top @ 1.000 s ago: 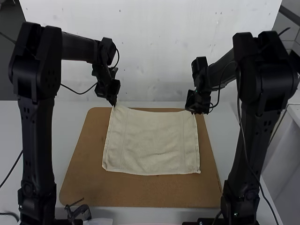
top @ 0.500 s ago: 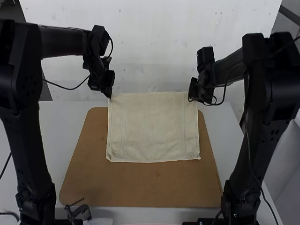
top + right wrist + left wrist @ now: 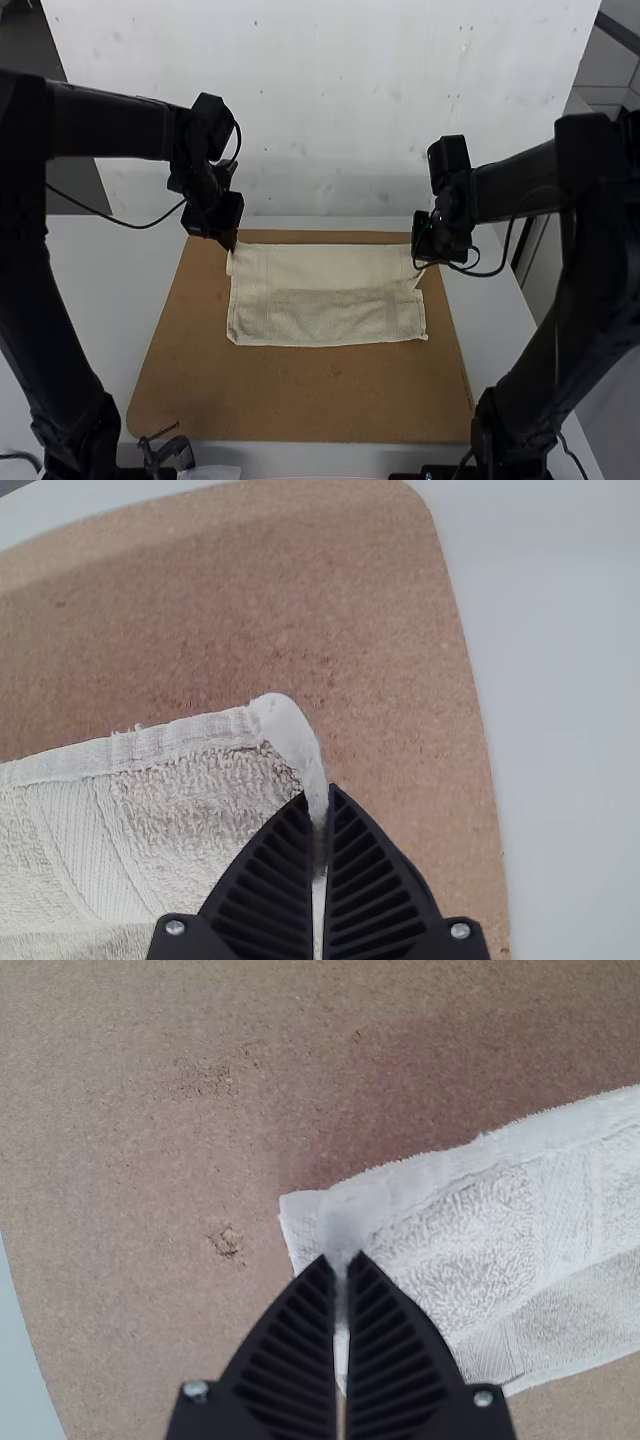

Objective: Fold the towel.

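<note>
Brown board (image 3: 300, 405) on the table (image 3: 130, 270) supports the towel (image 3: 330, 322), partly doubled. Left gripper (image 3: 341, 1260) and right gripper (image 3: 320, 796): jaws clenched on its far-side ends, presumably to keep the fold square.

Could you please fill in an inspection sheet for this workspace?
Surface: brown board on a pale table; small rough spots on the board.
Towel: on the board, a step running across its width; seems partly doubled over.
Clutter: small dark clamp-like item and a pale flat item at the near edge, by the left arm's base.
Left tool: shut on the towel near one far corner.
Right tool: shut on the other far corner.
Cables: black, one looping beside each tool.
Surroundings: pale tabletop around the board.
</note>
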Controlling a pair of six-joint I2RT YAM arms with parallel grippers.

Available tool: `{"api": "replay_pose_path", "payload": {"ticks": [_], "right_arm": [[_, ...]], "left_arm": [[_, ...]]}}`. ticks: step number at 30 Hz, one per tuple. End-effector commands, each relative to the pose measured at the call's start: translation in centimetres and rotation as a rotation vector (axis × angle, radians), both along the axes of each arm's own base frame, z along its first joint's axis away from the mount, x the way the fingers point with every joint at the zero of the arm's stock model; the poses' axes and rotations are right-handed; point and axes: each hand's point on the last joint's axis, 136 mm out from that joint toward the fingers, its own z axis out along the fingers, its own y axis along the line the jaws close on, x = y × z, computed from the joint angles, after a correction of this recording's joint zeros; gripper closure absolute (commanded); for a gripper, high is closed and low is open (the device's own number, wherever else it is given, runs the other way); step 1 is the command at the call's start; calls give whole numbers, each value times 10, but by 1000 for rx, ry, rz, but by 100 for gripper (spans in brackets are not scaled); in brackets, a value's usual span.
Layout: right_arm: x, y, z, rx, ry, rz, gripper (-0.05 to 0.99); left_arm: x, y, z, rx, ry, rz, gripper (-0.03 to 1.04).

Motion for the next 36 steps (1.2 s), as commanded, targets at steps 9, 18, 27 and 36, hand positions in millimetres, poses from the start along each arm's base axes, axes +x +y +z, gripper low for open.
{"api": "replay_pose_path", "payload": {"ticks": [9,18,27,36], "right_arm": [[-49,5,5,-35,48,78,92],[-64,-1,0,-77,76,126,92],[-74,-3,-12,-122,174,177,92],[-77,-5,-17,-138,213,188,92]], "left_arm": [[-56,4,4,43,4,-5,100],[-70,12,4,44,5,10,100],[-81,6,-21,94,81,2,100],[-94,2,-33,116,141,9,100]]}}
